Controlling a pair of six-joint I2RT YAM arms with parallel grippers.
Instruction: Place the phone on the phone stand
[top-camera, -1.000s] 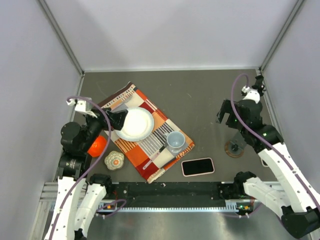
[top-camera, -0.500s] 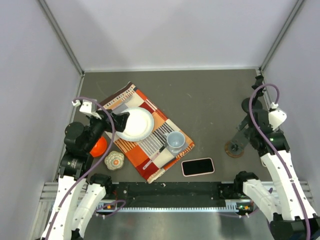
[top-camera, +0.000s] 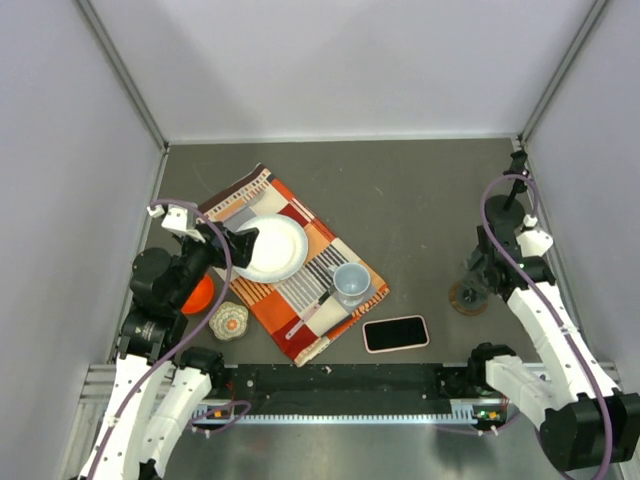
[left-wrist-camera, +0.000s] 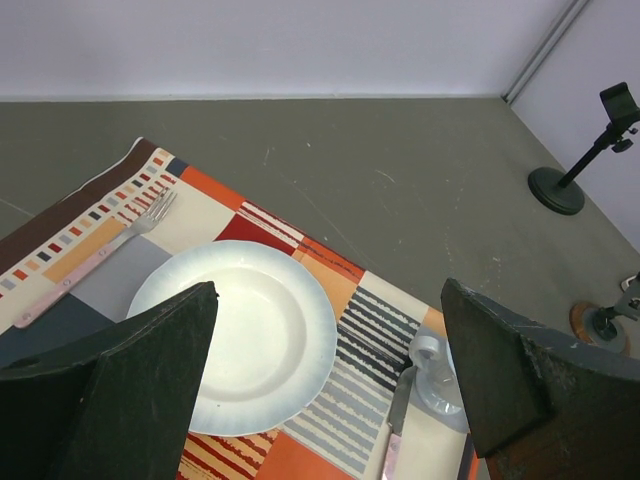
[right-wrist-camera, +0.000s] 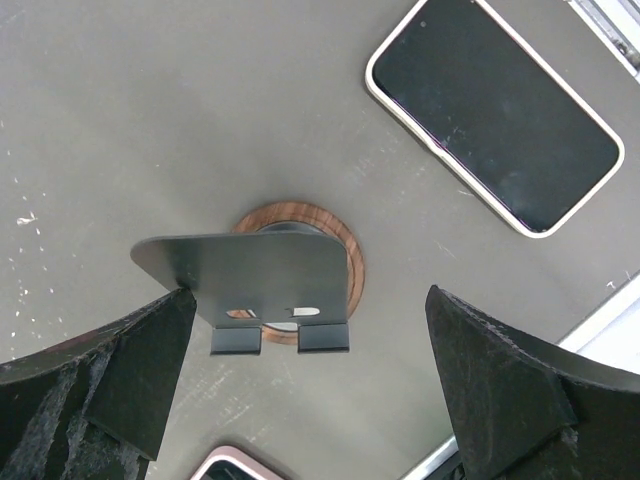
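Top external view: the grey worktop (top-camera: 420, 190), boxed in by pale walls, carried a striped cloth (top-camera: 300, 290). The right arm had folded back, bringing the right hand (right-wrist-camera: 295, 390), fingers apart and empty, above the stand (right-wrist-camera: 250, 272). The phone (top-camera: 395, 333) lay flat nearby, not yet lifted. The left hand (left-wrist-camera: 330, 400) was spread wide too.

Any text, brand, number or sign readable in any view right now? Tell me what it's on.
None can be read in any view.
Phone: screen dark, no logo or digits showing.
Phone stand: plain metal plate on a wooden base, no marking.
Placemat: printed stripes and squares only, no letters.
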